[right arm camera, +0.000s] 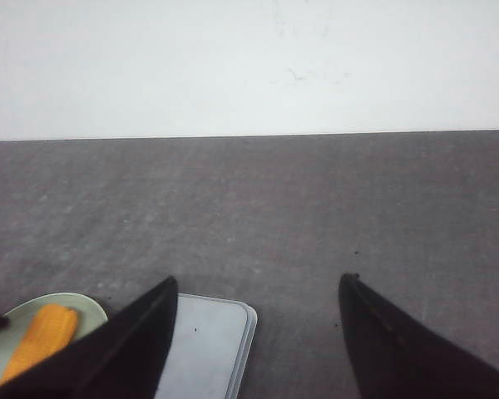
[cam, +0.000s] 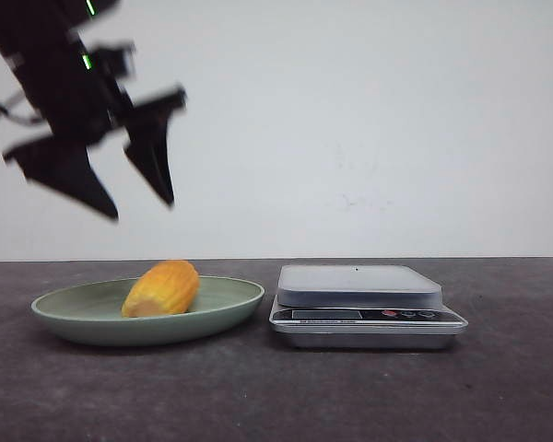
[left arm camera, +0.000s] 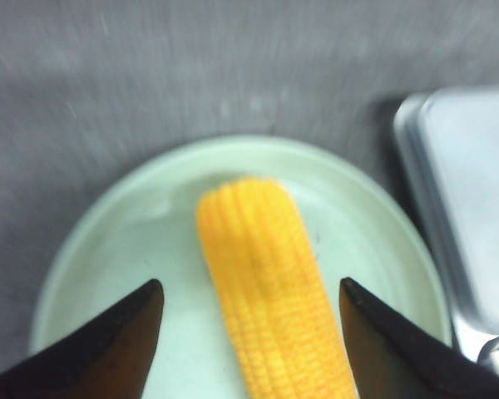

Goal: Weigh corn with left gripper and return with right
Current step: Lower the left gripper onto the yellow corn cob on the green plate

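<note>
A yellow-orange corn (cam: 162,288) cob lies on its side in a pale green plate (cam: 74,313) at the left of the table. My left gripper (cam: 144,210) hangs open well above the plate, nothing between its fingers. Through the left wrist camera the corn (left arm camera: 274,291) lies lengthwise between the two spread fingertips, with the plate (left arm camera: 125,241) under it. My right gripper (right arm camera: 259,279) is open and empty, high over the table; the corn (right arm camera: 40,337) and plate (right arm camera: 83,306) show at the edge of its view. The right gripper does not show in the front view.
A silver kitchen scale (cam: 359,287) with a flat platform stands just right of the plate, its buttons facing me. The same scale (left arm camera: 470,208) borders the plate in the left wrist view, and the scale (right arm camera: 204,349) lies below the right fingers. A white wall stands behind.
</note>
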`<action>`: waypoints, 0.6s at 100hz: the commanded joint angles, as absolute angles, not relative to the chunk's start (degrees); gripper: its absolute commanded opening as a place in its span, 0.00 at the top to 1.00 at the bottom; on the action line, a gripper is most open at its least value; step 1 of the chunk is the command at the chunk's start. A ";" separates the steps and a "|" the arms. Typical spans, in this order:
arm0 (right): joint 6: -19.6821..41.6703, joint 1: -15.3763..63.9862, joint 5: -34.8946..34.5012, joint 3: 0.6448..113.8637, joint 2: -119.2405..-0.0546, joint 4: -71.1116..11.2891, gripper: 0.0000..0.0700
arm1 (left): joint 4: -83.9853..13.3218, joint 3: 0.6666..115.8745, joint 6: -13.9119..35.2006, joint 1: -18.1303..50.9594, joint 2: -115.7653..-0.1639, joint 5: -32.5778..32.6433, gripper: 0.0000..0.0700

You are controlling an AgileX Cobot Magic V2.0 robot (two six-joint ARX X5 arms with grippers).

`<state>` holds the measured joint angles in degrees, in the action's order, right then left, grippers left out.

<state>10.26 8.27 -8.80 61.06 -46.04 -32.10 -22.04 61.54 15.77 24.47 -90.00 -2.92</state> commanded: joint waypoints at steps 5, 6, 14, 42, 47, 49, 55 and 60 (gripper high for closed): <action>9.39 8.49 -8.56 62.26 -46.26 -31.64 0.45 | -21.10 62.04 17.08 26.61 -93.49 -2.81 0.44; 9.39 8.49 -8.56 62.26 -46.28 -31.62 0.45 | -21.08 62.04 17.21 26.79 -93.76 -2.81 0.44; 9.34 8.49 -8.56 62.26 -46.28 -31.62 0.45 | -20.93 62.04 17.43 27.97 -95.55 -2.63 0.44; 8.91 8.49 -8.58 62.26 -46.26 -31.86 0.45 | -20.97 62.04 17.63 29.65 -98.28 0.25 0.63; 8.91 8.49 -8.58 62.26 -46.26 -31.88 0.45 | -20.97 62.04 17.63 29.65 -98.30 0.25 0.77; 8.91 8.49 -8.58 62.26 -46.26 -31.86 0.45 | -20.93 62.04 17.63 29.65 -98.30 0.25 0.84; 8.91 8.49 -8.58 62.26 -46.26 -31.86 0.45 | -20.75 62.04 17.61 29.67 -98.28 0.25 1.00; 8.80 8.49 -8.58 62.26 -46.26 -31.86 0.45 | -20.60 62.04 17.58 29.65 -98.26 0.30 0.99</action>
<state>9.34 8.27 -8.80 61.06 -46.04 -32.34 -20.95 61.54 17.43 29.17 -97.12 0.08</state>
